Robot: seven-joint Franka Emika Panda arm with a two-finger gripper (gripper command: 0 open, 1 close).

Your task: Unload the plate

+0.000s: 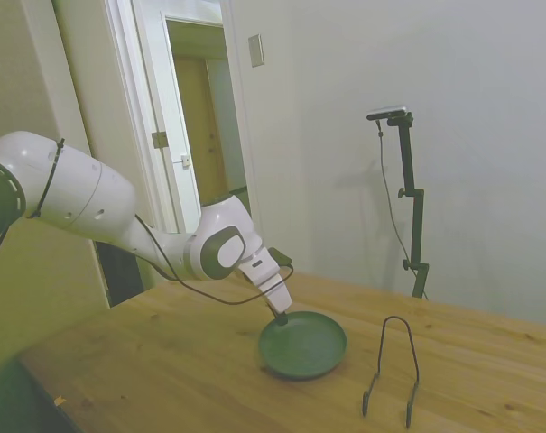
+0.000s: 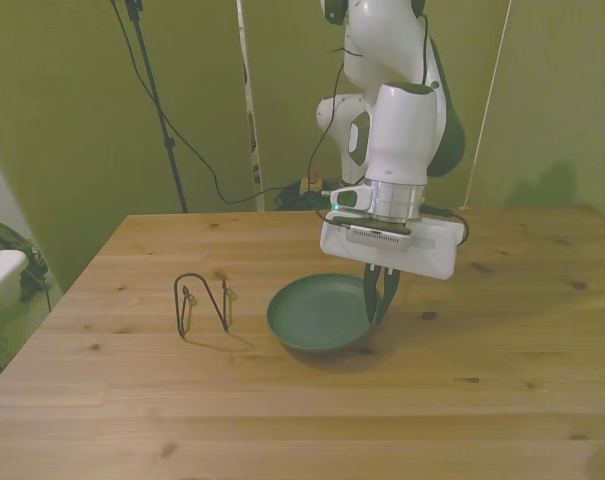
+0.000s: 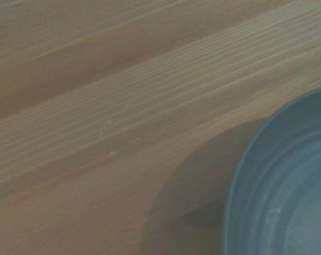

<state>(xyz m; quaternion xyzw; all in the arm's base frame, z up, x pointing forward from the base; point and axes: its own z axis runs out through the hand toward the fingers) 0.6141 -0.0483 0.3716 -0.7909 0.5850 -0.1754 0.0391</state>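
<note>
The round dark green plate (image 1: pixel 307 345) (image 2: pixel 320 314) lies low on the wooden table (image 2: pixel 302 420), near its middle. My gripper (image 1: pixel 281 317) (image 2: pixel 379 308) comes down steeply onto the plate's rim, on the side toward the front view's right. Its two dark fingers (image 2: pixel 370 292) converge on that rim and look shut on it. A shadow shows under the plate's near edge, so I cannot tell whether it rests fully flat. In the wrist view a blurred arc of the plate (image 3: pixel 287 196) fills one corner over bare wood.
A thin black wire stand (image 1: pixel 396 318) (image 2: pixel 195 275) stands empty on the table, a short gap from the plate on the front view's left. A doorway (image 1: pixel 200 117) and a plain wall lie behind the table in the side view.
</note>
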